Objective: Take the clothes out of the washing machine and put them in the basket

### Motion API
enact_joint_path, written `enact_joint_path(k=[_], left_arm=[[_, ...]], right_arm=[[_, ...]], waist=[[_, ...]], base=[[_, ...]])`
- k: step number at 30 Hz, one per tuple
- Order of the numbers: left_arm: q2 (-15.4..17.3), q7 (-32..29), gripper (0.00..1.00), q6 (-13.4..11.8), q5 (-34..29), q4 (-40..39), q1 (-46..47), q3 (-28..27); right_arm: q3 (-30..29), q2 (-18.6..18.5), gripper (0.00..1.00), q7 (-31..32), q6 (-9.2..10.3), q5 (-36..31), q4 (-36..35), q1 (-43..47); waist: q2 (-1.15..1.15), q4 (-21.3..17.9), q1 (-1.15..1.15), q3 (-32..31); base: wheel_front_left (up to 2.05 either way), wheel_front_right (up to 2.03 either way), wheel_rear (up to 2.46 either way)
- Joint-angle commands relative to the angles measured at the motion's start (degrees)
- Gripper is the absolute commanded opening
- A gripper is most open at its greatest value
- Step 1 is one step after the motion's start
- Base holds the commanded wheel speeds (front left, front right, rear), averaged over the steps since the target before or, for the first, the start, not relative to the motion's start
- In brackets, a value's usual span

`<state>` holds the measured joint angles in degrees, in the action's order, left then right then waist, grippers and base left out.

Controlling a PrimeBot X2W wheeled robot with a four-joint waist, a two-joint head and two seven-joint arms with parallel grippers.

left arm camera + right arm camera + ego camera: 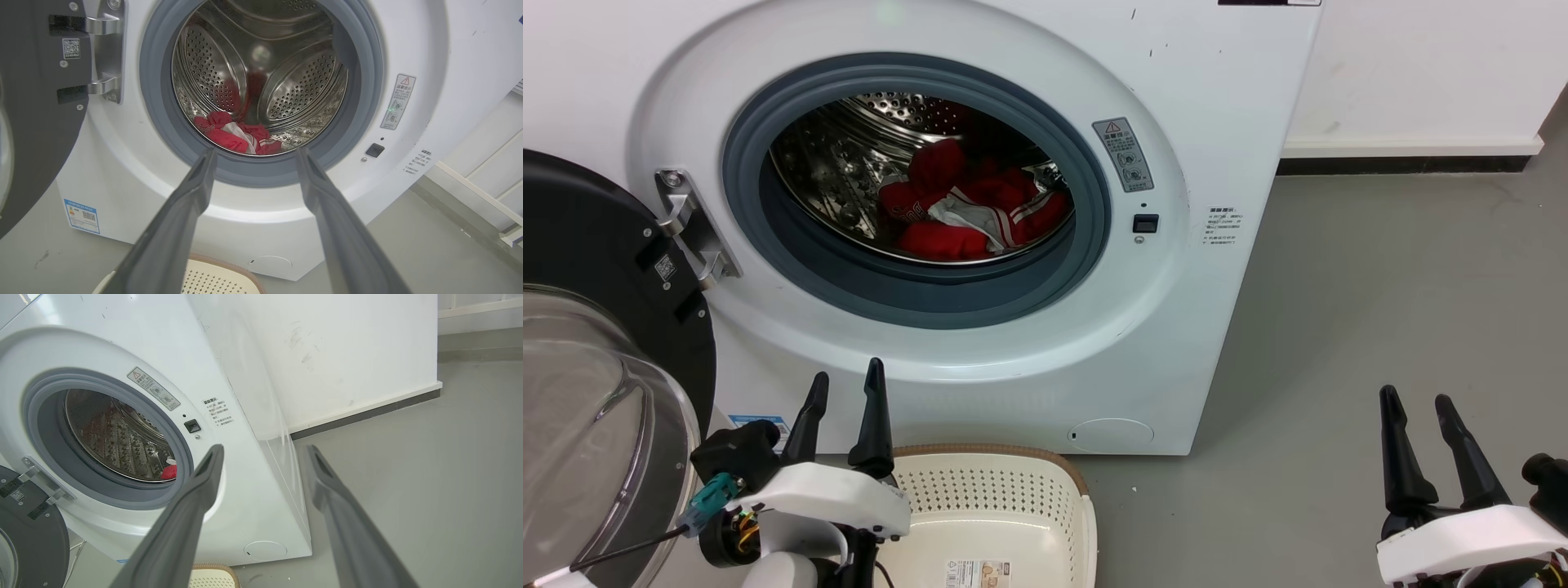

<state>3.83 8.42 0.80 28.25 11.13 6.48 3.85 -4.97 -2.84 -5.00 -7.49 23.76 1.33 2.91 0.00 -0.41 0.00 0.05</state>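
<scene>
Clothes (968, 208) — red heap low inside the washing machine (1192, 98), well beyond both sets of jaws. Left gripper (848, 369): jaws parted, empty, by the basket (992, 448) rim, facing the opening. Right gripper (1414, 395): parted, empty, off to the machine's right.

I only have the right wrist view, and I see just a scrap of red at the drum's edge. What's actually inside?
Observer: A heap of red clothes with white striped trim lies at the bottom of the drum.
Operator: Anything in the basket yet?
Observer: No clothes in the basket; a paper label lies on its floor.
</scene>
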Motion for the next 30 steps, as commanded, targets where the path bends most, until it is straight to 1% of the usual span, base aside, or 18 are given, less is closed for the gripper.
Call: enact_joint_path(k=[1,10,20,30], left_arm=[[0.53,0.64,1.0,-0.52,-2.02,-0.16,1.43,0.25],[0.76,1.98,1.0,-1.49,-6.82,0.44,1.62,0.71],[0.68,3.12,1.0,-2.32,-11.14,0.85,1.21,1.41],[0.4,4.33,1.0,-2.63,-15.32,1.22,1.05,2.21]], right_arm=[[0.03,-0.08,1.0,0.05,0.0,-2.03,-1.16,0.38],[0.29,-0.08,1.0,0.48,0.0,-7.97,-2.77,1.36],[0.18,-0.08,1.0,0.48,0.0,-12.76,-3.85,2.09],[-0.23,-0.07,1.0,0.02,0.01,-17.57,-4.45,2.62]], waist=[[0.0,0.0,0.0,0.0],[0.0,-0.13,0.0,0.02],[0.0,-0.07,0.0,0.1],[0.0,0.51,0.0,0.05]], base=[[0.0,0.0,0.0],[0.0,0.0,0.0],[0.0,0.0,0.0],[0.0,0.0,0.0]])
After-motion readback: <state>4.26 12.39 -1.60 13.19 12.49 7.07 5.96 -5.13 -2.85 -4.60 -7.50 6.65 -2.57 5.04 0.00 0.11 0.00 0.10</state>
